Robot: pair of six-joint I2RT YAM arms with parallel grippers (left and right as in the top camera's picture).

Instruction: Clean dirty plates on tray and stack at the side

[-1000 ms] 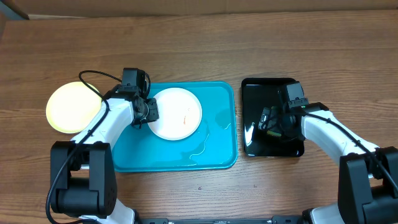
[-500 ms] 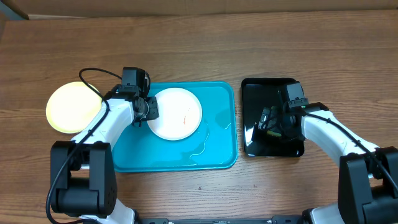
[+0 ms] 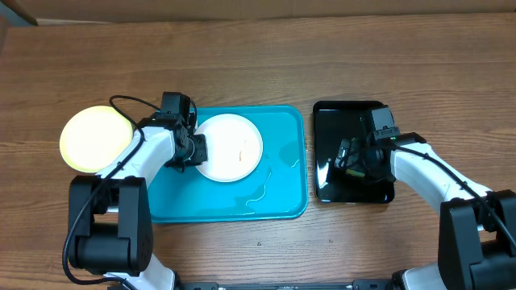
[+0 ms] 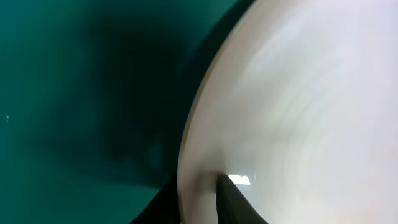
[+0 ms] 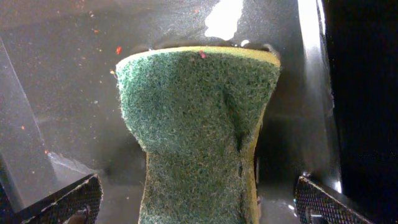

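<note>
A white plate (image 3: 234, 147) with a small brownish smear lies on the upper middle of the light-blue tray (image 3: 282, 193). My left gripper (image 3: 196, 149) is at the plate's left rim. In the left wrist view its two dark fingers (image 4: 233, 202) stand on both sides of the rim of the white plate (image 4: 298, 112) over the tray (image 4: 62, 93). A pale yellow-green plate (image 3: 95, 138) rests on the table left of the tray. My right gripper (image 3: 348, 157) hangs open over the black tray, and its fingertips (image 5: 68, 199) stand wide on either side of a green sponge (image 5: 199, 112).
The glossy black tray (image 3: 347, 121) sits right of the blue tray, wet and speckled with crumbs. Water streaks lie on the blue tray's lower right part. Bare wooden table surrounds both trays. A cardboard edge runs along the far side.
My left gripper has narrowed onto the white plate's left rim and shifted slightly down. The right arm has not moved.
</note>
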